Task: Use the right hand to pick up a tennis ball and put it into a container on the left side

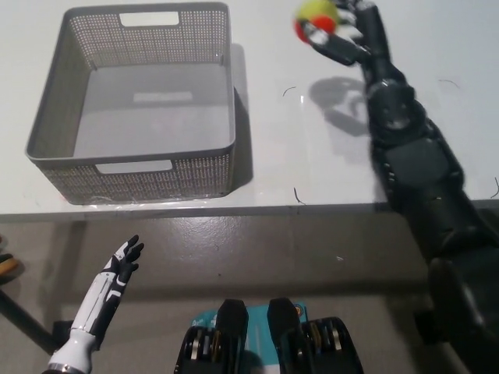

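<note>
White worktop (327, 167), matte, smooth, filling the upper half of the head view; near edge straight across the middle of the picture. A few short dark curved marks on the surface, right of centre. Below the edge: grey-brown floor (257, 257), dull, speckled. Soft shadow of the arm cast on the worktop near the top, right of centre.

Grey basket (129, 160) on the left part of the worktop: rectangular, perforated mesh walls, solid rim, slot handles in the near and far walls. Interior bare, plain grey bottom. Dark shadow along its right wall.

Tennis ball (316, 15) at the top of the picture, right of the basket and well apart from it. Yellow-green over most of the visible surface, red-orange patch at its lower side. Raised above the worktop, not touching it; shadow lies separately below it on the surface. Upper part close to the picture's edge.

Right hand (339, 31), black, closed around the tennis ball; fingers (331, 43) wrapped under and beside it. Black forearm stretched diagonally from the lower right up to the ball.

Left hand (121, 261), white with dark fingers, resting low at lower left, below the worktop's edge, over the floor. Fingers spread apart, nothing held.
</note>
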Robot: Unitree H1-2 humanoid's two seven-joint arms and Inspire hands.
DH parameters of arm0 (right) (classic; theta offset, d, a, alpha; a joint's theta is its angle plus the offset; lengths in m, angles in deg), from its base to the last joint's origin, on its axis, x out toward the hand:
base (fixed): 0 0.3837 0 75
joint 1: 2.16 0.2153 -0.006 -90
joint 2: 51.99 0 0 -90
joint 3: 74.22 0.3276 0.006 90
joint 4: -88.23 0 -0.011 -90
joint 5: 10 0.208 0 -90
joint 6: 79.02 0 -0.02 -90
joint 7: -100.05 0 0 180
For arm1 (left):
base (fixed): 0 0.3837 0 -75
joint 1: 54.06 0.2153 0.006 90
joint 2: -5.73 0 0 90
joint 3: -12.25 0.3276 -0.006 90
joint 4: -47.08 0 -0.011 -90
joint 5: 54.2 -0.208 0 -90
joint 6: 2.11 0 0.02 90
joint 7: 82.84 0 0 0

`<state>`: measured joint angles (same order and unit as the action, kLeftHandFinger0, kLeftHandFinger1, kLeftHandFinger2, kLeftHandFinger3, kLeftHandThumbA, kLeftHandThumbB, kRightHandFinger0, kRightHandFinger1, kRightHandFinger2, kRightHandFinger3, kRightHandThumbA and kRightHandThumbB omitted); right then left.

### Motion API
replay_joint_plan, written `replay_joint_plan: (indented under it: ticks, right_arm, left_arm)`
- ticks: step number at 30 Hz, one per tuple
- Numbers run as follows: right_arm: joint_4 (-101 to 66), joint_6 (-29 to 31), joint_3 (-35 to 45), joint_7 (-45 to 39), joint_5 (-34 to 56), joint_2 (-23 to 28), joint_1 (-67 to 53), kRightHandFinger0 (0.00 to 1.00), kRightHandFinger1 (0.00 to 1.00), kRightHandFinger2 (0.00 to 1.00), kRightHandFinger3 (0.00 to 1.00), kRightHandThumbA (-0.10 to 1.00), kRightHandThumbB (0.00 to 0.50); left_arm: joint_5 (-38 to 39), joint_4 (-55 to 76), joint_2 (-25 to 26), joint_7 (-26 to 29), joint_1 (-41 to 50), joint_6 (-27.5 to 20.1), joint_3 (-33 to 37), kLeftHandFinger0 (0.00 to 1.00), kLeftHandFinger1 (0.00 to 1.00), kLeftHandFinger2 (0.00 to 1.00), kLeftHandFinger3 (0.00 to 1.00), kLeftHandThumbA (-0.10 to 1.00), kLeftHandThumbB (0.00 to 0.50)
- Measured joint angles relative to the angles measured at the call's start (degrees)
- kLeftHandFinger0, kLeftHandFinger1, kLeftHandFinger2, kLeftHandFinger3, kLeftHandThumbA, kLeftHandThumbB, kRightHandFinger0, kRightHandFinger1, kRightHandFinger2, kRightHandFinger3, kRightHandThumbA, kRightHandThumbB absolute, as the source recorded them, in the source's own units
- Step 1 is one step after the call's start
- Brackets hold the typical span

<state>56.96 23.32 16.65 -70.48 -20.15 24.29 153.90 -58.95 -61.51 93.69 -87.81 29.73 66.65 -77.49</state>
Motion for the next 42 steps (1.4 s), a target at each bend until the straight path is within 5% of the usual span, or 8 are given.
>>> replay_joint_plan:
  ticks: [7, 8, 9, 19, 32, 38, 39, 42]
  right_arm:
    - [-1.7, -0.9, -2.3, -0.4, 0.1, -4.4, 3.3, 0.0, 0.33, 0.72, 0.77, -0.1, 0.148]
    - [-1.7, -1.1, -2.8, -0.5, 0.1, -5.2, 3.8, 0.05, 0.4, 0.79, 0.83, -0.1, 0.206]
    - [-1.7, -1.2, -3.2, -0.5, 0.1, -5.8, 4.0, 0.0, 0.33, 0.74, 0.79, -0.1, 0.146]
    - [3.2, -1.3, -8.9, -0.7, -1.0, -11.6, 8.3, 0.0, 0.34, 0.76, 0.84, -0.1, 0.119]
    - [16.6, 0.4, -25.1, 0.6, -9.9, -14.1, 11.8, 0.0, 0.54, 0.92, 1.0, -0.1, 0.096]
    - [18.8, 0.4, -30.7, 1.9, -14.4, -14.3, 12.7, 0.01, 0.56, 0.94, 1.0, -0.1, 0.105]
    - [19.0, 0.4, -31.0, 2.0, -14.8, -14.3, 12.8, 0.04, 0.58, 0.96, 1.0, -0.1, 0.158]
    - [19.3, 0.3, -31.3, 2.5, -15.8, -14.3, 13.1, 0.12, 0.45, 0.69, 0.65, -0.06, 0.201]
  left_arm:
    - [0.0, 0.0, 0.0, -0.2, 0.1, 0.0, 0.1, 1.0, 1.0, 1.0, 1.0, 1.0, 0.262]
    - [0.1, 0.0, 0.0, -0.4, 0.2, 0.0, 0.1, 1.0, 1.0, 1.0, 1.0, 1.0, 0.262]
    - [0.1, 0.0, 0.0, -0.5, 0.2, 0.0, 0.0, 1.0, 1.0, 1.0, 1.0, 1.0, 0.249]
    - [1.0, 0.2, 0.0, -1.5, 0.6, 0.3, 0.1, 1.0, 1.0, 1.0, 1.0, 1.0, 0.254]
    - [1.3, 0.6, 0.0, -2.1, 0.6, 0.3, 0.2, 1.0, 1.0, 1.0, 1.0, 1.0, 0.252]
    - [1.2, 0.7, 0.1, -2.1, 0.5, 0.3, 0.4, 1.0, 1.0, 1.0, 1.0, 1.0, 0.266]
    - [1.2, 0.7, 0.1, -2.2, 0.4, 0.3, 0.4, 1.0, 1.0, 1.0, 1.0, 1.0, 0.268]
    - [1.2, 0.8, 0.1, -2.5, 0.3, 0.3, 0.5, 1.0, 1.0, 1.0, 1.0, 1.0, 0.264]
